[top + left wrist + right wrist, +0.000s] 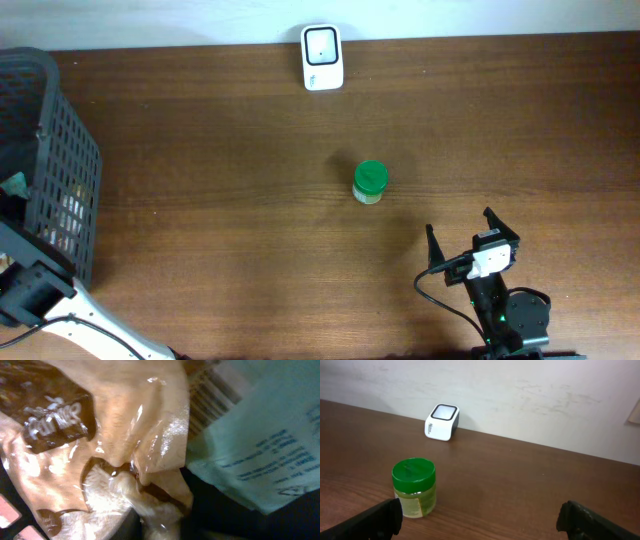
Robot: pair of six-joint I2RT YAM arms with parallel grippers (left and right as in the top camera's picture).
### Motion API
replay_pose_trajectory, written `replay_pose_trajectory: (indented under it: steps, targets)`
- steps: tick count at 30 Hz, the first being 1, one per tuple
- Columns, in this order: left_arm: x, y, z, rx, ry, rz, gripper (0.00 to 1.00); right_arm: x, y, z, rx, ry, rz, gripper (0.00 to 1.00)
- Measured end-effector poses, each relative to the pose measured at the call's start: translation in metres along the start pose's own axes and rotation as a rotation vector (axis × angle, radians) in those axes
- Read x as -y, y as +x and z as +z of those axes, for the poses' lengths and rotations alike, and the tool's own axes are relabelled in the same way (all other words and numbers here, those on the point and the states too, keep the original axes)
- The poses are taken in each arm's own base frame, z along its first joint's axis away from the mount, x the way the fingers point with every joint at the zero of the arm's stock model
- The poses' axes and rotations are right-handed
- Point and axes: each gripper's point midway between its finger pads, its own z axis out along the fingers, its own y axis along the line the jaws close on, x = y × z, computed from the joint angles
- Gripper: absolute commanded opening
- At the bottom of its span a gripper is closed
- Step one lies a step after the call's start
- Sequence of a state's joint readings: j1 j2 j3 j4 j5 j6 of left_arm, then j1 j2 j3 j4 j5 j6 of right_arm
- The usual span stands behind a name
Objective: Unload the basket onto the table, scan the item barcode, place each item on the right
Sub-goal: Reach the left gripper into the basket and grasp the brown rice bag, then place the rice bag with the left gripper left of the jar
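Jaws of the left gripper cannot be made out. Its wrist camera is filled by a crinkled tan plastic packet (125, 435) pressed close to the lens, so whether they have pinched it or only stand around it cannot be told. Just beside the packet lies a pale green printed sheet (260, 445), and between the two shows a strip of dark bars (212, 397) like a barcode; which item carries it is unclear. From overhead, the left arm (35, 292) reaches in at the dark mesh basket (70, 170) on the left edge of the table (200, 200), with its tip hidden there.

The right gripper (460, 232) hovers near the front right of the table with its jaws spread wide and nothing between them. Ahead of it a small jar with a green lid (370, 182) stands upright mid-table, well apart from the white scanner (322, 58) at the far edge.

The task looks to be at its start. The packet in the basket seems to be the item being fetched, and it is nowhere near the scanner. What remains is securing it, lifting it out, carrying it across and turning its barcode to the scanner's window.
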State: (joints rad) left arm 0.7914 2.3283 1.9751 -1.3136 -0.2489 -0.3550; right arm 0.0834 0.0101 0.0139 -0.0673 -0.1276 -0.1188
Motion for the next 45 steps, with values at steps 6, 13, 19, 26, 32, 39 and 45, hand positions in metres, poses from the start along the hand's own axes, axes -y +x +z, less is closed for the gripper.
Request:
replay_pose_trajectory:
  steps: [6,13,19,26,32,39,45]
  targets:
    - [-0.005,0.005,-0.005,-0.024,-0.019,0.014,0.0,0.0,0.0,0.0,0.0,0.0,-0.001,0.98]
    - [-0.015,-0.014,-0.099,0.072,0.058,-0.013,0.0,0.0,0.0,0.0,0.0,0.0,0.0,0.98]
    - [0.019,-0.014,-0.226,0.38,0.339,0.054,0.0,0.0,0.0,0.0,0.0,0.0,0.0,0.98]
    - [-0.003,0.044,-0.373,0.757,0.518,0.075,0.0,0.0,0.0,0.0,0.0,0.0,0.0,0.98]
    - [-0.008,0.155,-0.467,0.971,0.74,0.229,0.0,0.0,0.0,0.0,0.0,0.0,0.0,0.98]
    - [0.101,0.263,-0.453,0.81,0.811,0.729,0.0,0.0,0.0,0.0,0.0,0.0,0.0,0.98]
    - [0.187,0.319,-0.328,0.537,0.481,1.033,0.0,0.0,0.0,0.0,0.0,0.0,-0.001,0.98]
